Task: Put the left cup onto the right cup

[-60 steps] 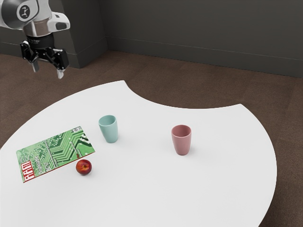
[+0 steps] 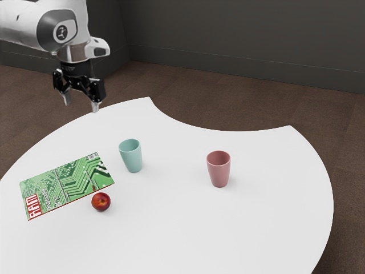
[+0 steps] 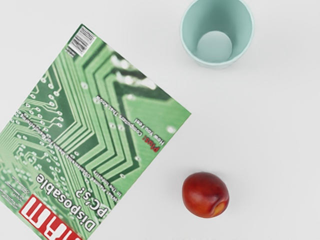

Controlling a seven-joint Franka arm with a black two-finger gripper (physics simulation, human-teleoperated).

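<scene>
On the surface (image 2: 245, 228) two cups stand upright and well apart; the left cup (image 2: 130, 155) is toward the exterior view's left, the right cup (image 2: 219, 168) toward its right and slightly nearer; a magazine (image 2: 65, 184) lies flat to the left of the left cup, close to the surface's left edge; an apple (image 2: 101, 201) sits just off the magazine's near right corner, not touching it, nearer than the left cup; the claw (image 2: 80, 105) hangs above the surface's far left edge, behind the left cup, clear of everything.
</scene>
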